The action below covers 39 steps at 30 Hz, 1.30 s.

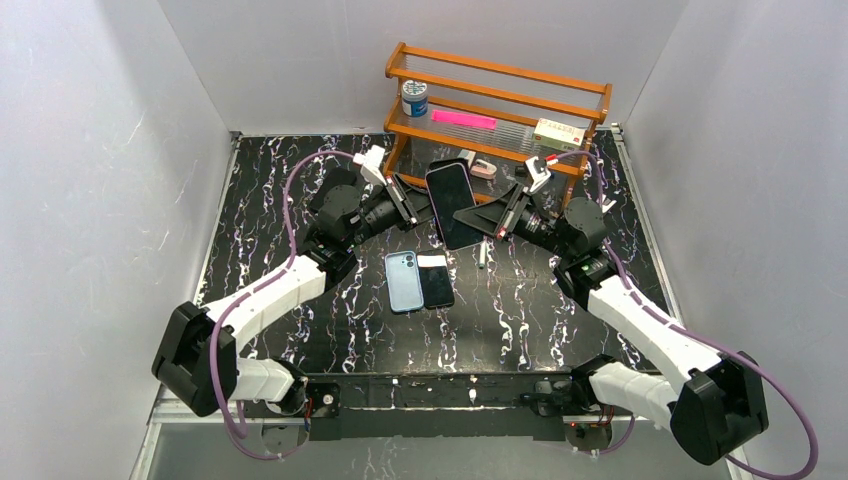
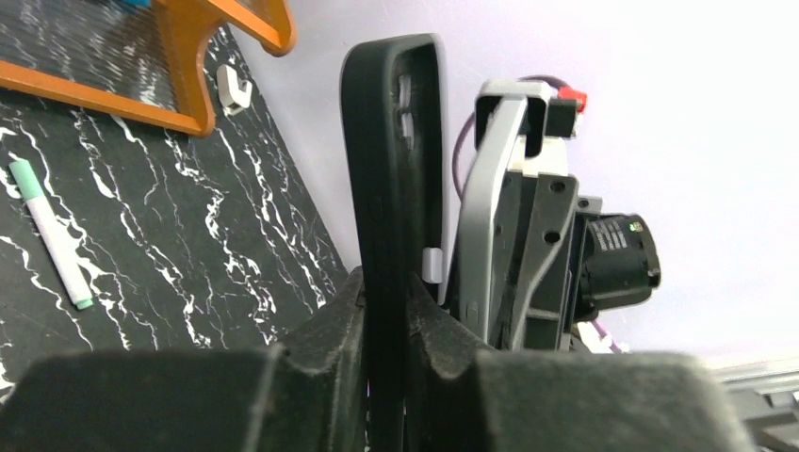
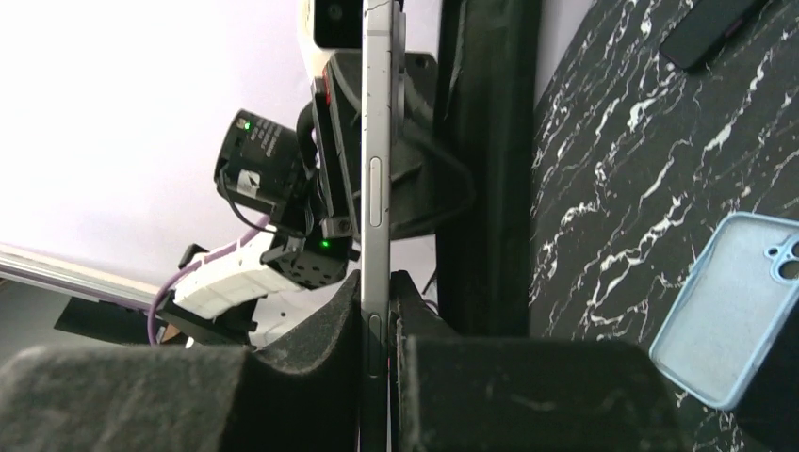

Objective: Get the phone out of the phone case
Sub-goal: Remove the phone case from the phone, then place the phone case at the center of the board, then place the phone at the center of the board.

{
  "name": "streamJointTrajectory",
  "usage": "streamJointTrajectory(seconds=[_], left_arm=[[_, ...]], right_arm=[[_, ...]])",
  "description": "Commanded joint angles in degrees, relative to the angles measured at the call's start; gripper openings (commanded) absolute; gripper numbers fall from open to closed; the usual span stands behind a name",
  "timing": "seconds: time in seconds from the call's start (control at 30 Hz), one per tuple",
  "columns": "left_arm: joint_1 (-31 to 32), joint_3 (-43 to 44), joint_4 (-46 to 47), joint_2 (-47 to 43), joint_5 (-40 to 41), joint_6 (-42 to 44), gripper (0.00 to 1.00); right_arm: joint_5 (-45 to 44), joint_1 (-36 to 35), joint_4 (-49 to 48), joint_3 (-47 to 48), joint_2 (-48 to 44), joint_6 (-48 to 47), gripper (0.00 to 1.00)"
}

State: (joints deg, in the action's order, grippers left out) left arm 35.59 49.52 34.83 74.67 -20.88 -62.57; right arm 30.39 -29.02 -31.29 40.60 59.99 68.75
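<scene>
Both grippers meet above the middle of the table. The phone (image 1: pixel 450 188), screen up and silver-edged, is raised between them. My right gripper (image 1: pixel 497 221) is shut on its thin silver edge (image 3: pixel 377 160), gripper (image 3: pixel 377 315). The black phone case (image 1: pixel 466 234) is raised just beside the phone, partly overlapped by it. My left gripper (image 1: pixel 422 205) is shut on the case's edge (image 2: pixel 391 169), gripper (image 2: pixel 386 315). In the right wrist view the case (image 3: pixel 485 160) stands beside the phone with a gap between them.
A light blue case (image 1: pixel 403 281) and a dark phone (image 1: pixel 437 285) lie side by side on the black marbled table (image 1: pixel 300 200). A green-capped marker (image 1: pixel 483 255) lies near them. The wooden shelf (image 1: pixel 495 100) with a can and small items stands at the back.
</scene>
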Motion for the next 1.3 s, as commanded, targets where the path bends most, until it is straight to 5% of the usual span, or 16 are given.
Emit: streamJointTrajectory(seconds=[0.0, 0.37, 0.63, 1.27], left_arm=[[-0.15, 2.75, -7.05, -3.39, 4.55, 7.66, 0.03], [-4.79, 3.04, -40.90, -8.93, 9.97, 21.89, 0.00], [-11.82, -4.47, -53.72, -13.61, 10.01, 26.80, 0.00], [-15.01, -10.80, -49.79, -3.56, 11.33, 31.21, 0.00]], right_arm=[[1.05, -0.41, 2.75, 0.70, -3.91, -4.03, 0.01], [-5.59, 2.52, 18.68, -1.32, -7.67, -17.78, 0.01], [-9.32, 2.71, 18.57, -6.74, -5.98, -23.99, 0.01], [-15.53, 2.71, 2.52, -15.20, 12.96, -24.38, 0.01]])
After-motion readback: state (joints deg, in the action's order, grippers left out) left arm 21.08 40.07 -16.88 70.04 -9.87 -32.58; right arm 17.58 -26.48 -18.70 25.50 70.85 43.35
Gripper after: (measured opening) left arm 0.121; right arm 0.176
